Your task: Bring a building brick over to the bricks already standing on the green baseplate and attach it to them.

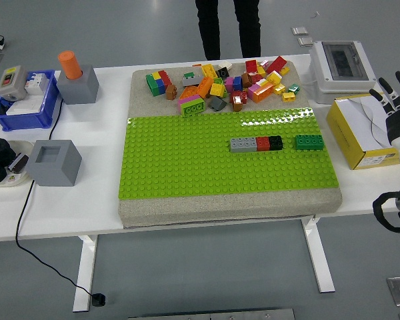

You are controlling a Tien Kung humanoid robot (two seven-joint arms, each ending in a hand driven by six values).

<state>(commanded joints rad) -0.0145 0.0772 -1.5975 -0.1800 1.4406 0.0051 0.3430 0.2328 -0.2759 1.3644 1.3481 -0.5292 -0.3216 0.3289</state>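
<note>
At right frame edge: right hand (398,100), fingers spread, nothing grasped. Loose multicoloured brick pile (220,83) densely packed; neighbouring bricks likely disturbed during pick.

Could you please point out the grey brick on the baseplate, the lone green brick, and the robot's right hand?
grey brick (243,144), head view, studded top.
green brick (309,142), head view, top centre.
right hand (398,100), head view, back of palm.
</note>
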